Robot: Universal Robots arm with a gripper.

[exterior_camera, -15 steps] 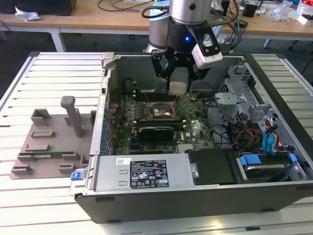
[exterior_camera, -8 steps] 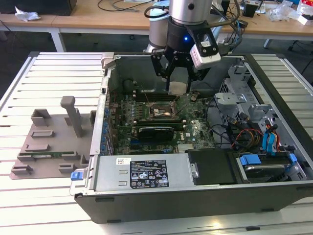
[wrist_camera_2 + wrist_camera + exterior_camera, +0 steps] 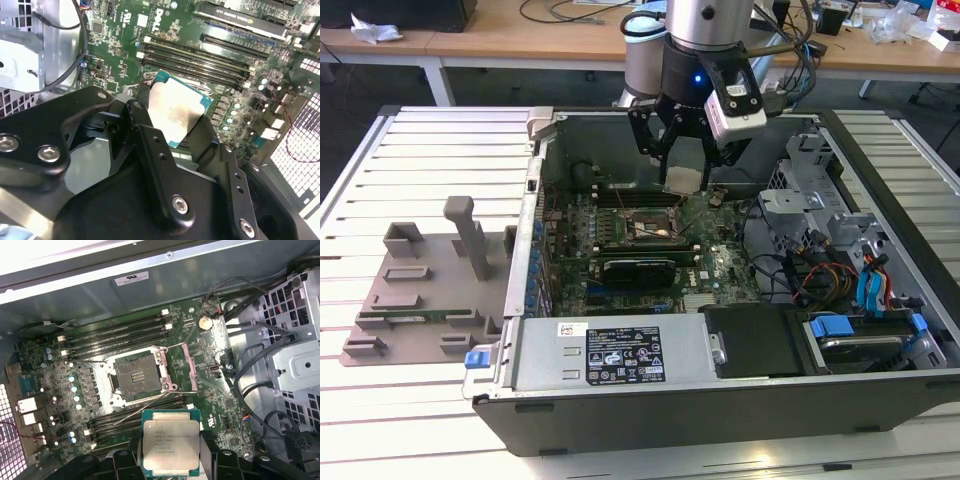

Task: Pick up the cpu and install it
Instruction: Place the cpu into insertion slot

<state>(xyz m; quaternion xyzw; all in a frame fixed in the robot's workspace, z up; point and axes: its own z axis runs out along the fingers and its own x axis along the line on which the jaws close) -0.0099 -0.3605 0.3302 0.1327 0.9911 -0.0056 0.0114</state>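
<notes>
The cpu [image 3: 683, 166] is a small square chip with a silver top and a thin green border. It hangs above the motherboard [image 3: 720, 268] inside the open computer case [image 3: 720, 410], with my gripper [image 3: 685, 178] shut on two of its opposite edges. In both wrist views the cpu [image 3: 170, 440] [image 3: 176, 106] sits between the black fingers [image 3: 150, 145]. The open socket [image 3: 137, 376], its metal frame and lever raised, lies on the board a short way off from the chip. In the exterior view the socket [image 3: 645, 228] is just below and to the left of the held chip.
A grey fixture tray [image 3: 420, 280] with upright posts lies on the slatted table at the exterior view's left. Inside the case are a black card [image 3: 640, 268], memory slots [image 3: 117, 337], a power supply [image 3: 610, 352], and a drive cage with cables [image 3: 830, 240].
</notes>
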